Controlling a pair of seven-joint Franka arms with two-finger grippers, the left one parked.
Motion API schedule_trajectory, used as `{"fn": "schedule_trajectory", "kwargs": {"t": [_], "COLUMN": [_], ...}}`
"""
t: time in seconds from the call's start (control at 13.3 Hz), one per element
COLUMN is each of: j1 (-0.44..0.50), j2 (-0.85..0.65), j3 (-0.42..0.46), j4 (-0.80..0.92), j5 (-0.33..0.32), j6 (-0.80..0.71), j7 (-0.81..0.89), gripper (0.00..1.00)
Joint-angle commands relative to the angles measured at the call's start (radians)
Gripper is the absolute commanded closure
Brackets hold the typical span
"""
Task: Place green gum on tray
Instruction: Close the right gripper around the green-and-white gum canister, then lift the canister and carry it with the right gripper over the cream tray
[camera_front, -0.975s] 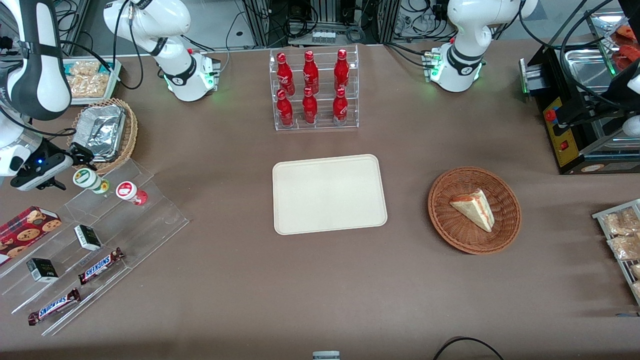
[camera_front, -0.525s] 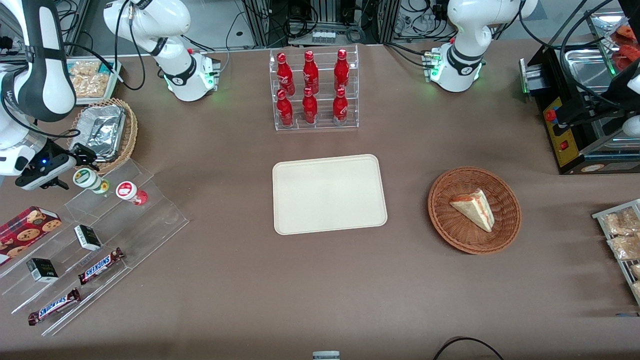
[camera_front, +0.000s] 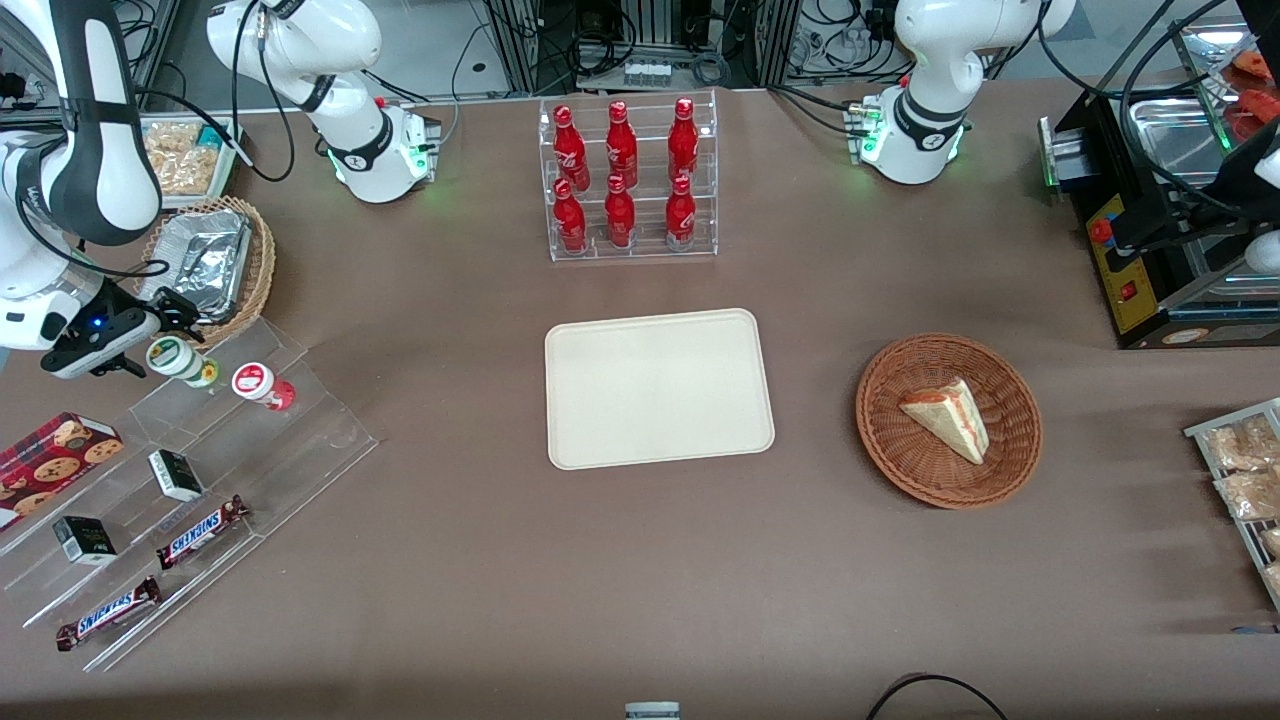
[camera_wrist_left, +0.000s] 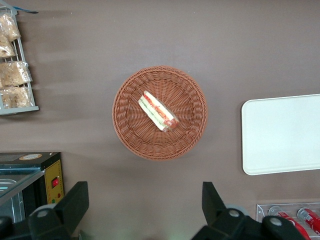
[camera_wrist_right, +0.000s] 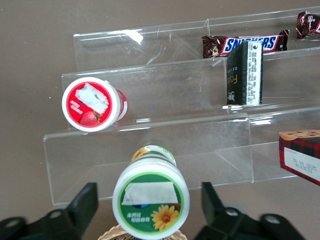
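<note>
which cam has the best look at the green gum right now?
Right wrist view: the green gum fills the frame between the open gripper fingers, lid label legible. Front view shows it small on the clear rack. Left wrist view misses it.

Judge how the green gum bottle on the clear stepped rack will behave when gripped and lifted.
The green gum looks like a small rigid plastic bottle, probably light. Its round body could roll if dropped sideways. The gripper has open fingers on either side; smooth walls may slip.

Brown table (camera_front: 480, 560): tray (camera_front: 658, 388), wicker basket (camera_front: 948, 420), bottle rack (camera_front: 630, 180), acrylic shelf (camera_front: 200, 480).
</note>
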Motion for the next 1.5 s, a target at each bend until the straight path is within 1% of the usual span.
{"fn": "schedule_trajectory", "kwargs": {"t": [0.0, 0.22, 0.38, 0.45, 0.67, 0.75, 0.9, 1.2, 1.43], "j1": [0.009, 0.012, 0.015, 0.016, 0.108, 0.146, 0.25, 0.485, 0.68], "j2": [-0.006, -0.01, -0.013, -0.013, -0.007, -0.004, 0.004, 0.022, 0.108], "j3": [-0.009, -0.009, -0.005, 0.003, 0.008, 0.009, 0.009, 0.011, 0.011], "j4": [-0.013, -0.001, 0.042, 0.085, 0.289, 0.349, 0.395, 0.406, 0.496], "j5": [-0.006, -0.004, -0.004, -0.004, -0.006, -0.006, -0.007, -0.004, -0.001], "j6": [0.022, -0.004, -0.059, -0.114, -0.397, -0.48, -0.54, -0.541, -0.539], "j7": [-0.01, -0.003, 0.001, 0.013, 0.143, 0.202, 0.354, 0.733, 1.041], "gripper": [1.0, 1.0, 1.0, 1.0, 1.0, 1.0, 1.0, 1.0, 1.0]}}
